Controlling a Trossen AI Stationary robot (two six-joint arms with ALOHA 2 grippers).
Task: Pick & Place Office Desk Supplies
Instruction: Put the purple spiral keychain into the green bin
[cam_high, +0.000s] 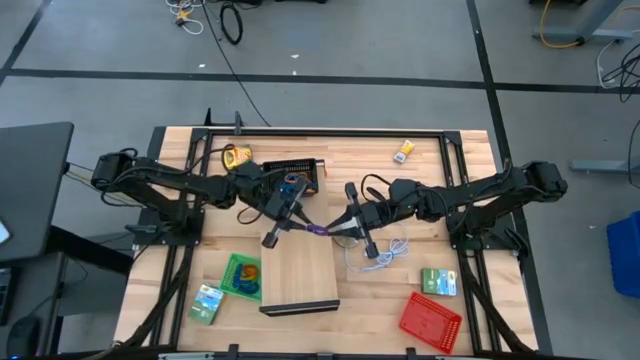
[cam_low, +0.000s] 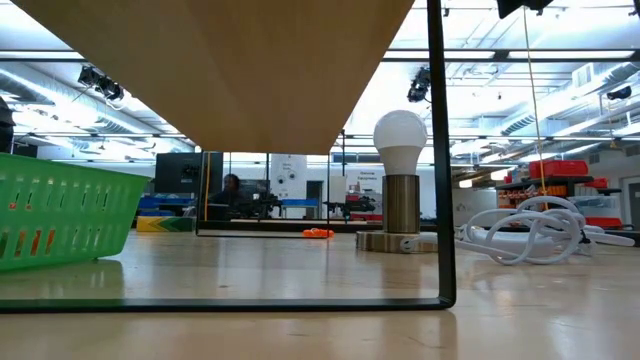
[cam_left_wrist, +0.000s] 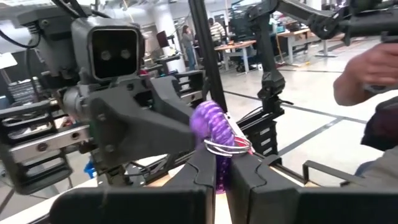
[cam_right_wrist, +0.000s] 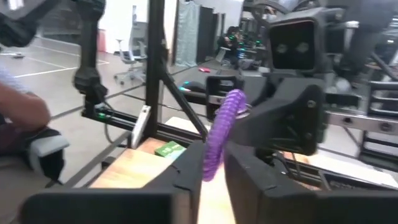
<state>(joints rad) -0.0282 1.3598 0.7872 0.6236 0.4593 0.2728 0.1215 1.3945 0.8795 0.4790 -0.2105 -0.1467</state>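
- The left gripper (cam_high: 290, 222) and right gripper (cam_high: 338, 228) meet above the middle of the table (cam_high: 440, 150), over the right edge of the long pale wooden board (cam_high: 300, 270), about midway along it.
- A purple loop-shaped band (cam_high: 316, 230) spans the gap between the two grippers, clear of the table.
- In the left wrist view the left gripper's fingers (cam_left_wrist: 208, 171) are clenched on the purple band (cam_left_wrist: 214, 124), with thin white wire loops at the grip.
- In the right wrist view the same band (cam_right_wrist: 221, 130) runs down between the right gripper's fingers (cam_right_wrist: 186, 168); whether they grip it or have released it cannot be told.
- A green mesh tray (cam_high: 243, 276) lies left of the board, with a small green card box (cam_high: 207, 303) near it at the table's front left.
- A red mesh tray (cam_high: 430, 318) lies at the front right, another green card box (cam_high: 438, 282) just behind it.
- A white cable (cam_high: 385, 255) lies below the right gripper.
- A black mesh tray (cam_high: 298, 172) sits at the back, a yellow item (cam_high: 237, 155) to its left.
- A small yellow box (cam_high: 403, 151) lies at the back right.
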